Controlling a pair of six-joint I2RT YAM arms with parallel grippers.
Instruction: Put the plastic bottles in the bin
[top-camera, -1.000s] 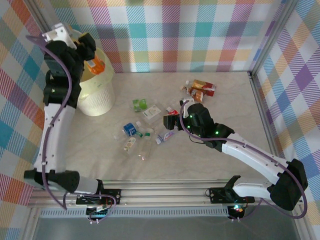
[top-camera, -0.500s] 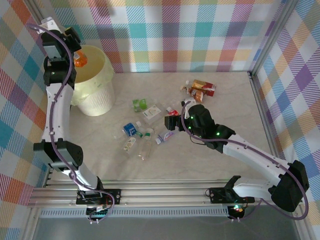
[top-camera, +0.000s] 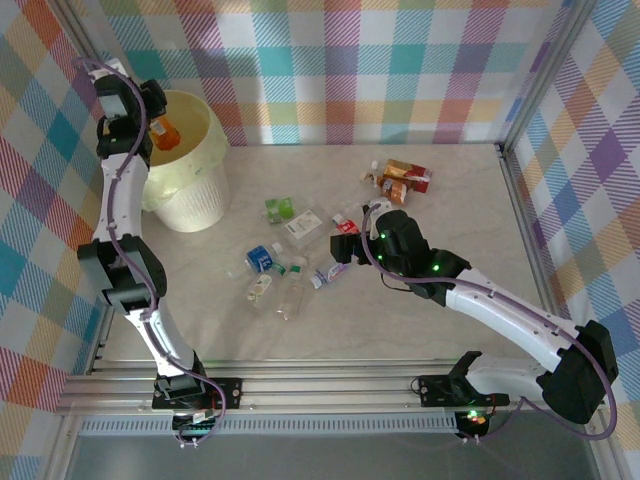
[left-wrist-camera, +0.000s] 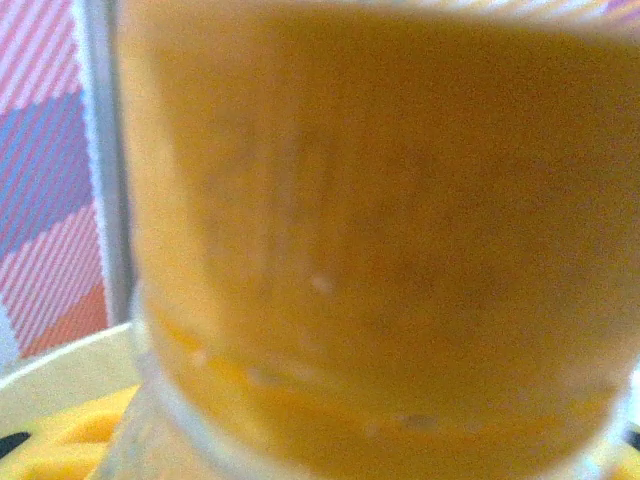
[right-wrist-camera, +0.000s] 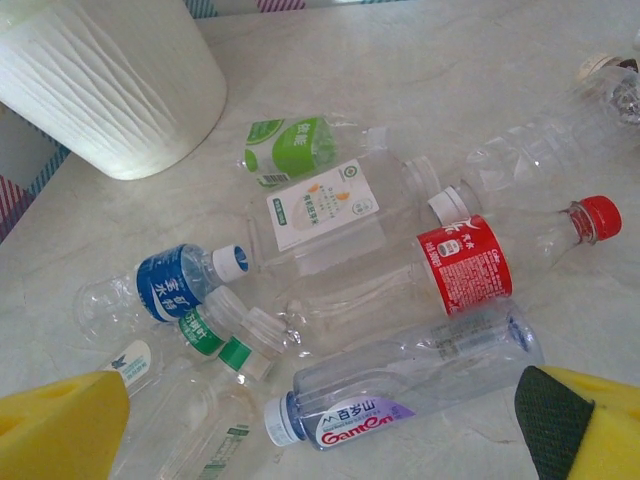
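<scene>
Bottles (top-camera: 292, 290) mid-table, bin (top-camera: 195, 205) beside plaid wall (top-camera: 400, 60).

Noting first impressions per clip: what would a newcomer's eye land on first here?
The left gripper, raised at far left, holds an orange bottle over the mouth of the bin. At centre lies a scatter of crushed bottles, with the open right gripper hovering at its right edge.

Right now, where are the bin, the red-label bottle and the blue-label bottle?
bin (right-wrist-camera: 110, 85), right wrist view, ribbed white wall.
red-label bottle (right-wrist-camera: 465, 265), right wrist view, red label.
blue-label bottle (right-wrist-camera: 165, 287), right wrist view, blue label.
</scene>
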